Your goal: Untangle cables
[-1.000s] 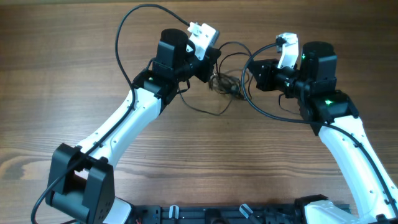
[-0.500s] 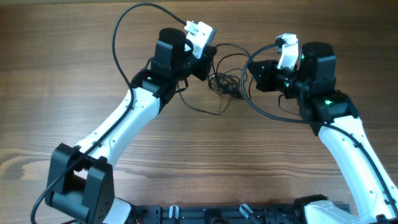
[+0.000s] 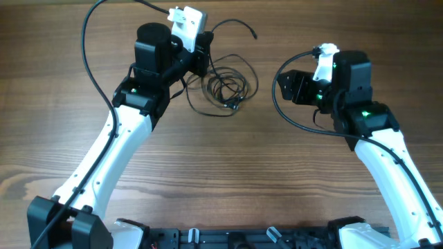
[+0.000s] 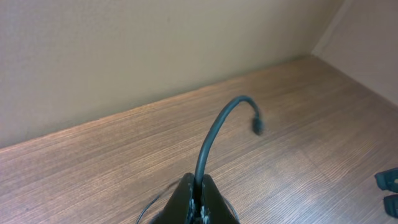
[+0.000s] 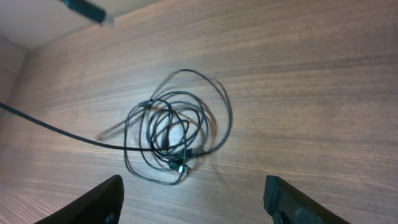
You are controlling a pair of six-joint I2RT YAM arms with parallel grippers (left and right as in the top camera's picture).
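Table [image 3: 228,173], far-centre: cables [image 3: 225,86] lying in loose coil, loops overlapping, not yet untangled. L gripper [image 3: 201,54] at far left of coil, clamped tight on one cord end and raised off the wood, prob. to draw that strand out. Plug [image 4: 257,126] arcing free past the fingers. R gripper [image 5: 194,198] to right, well apart from coil, jaws wide, nothing held, aimed at coil; likely set to pick a loop. Hard to make out: which strand crosses which. L pinch hidden overhead under wrist cam [image 3: 187,17].

Brown wood-grain tabletop [image 3: 228,180]. Thin black cables [image 3: 227,86] lie directly on it as one loose tangled coil of overlapping loops, towards the far edge. One strand lifts off the surface.
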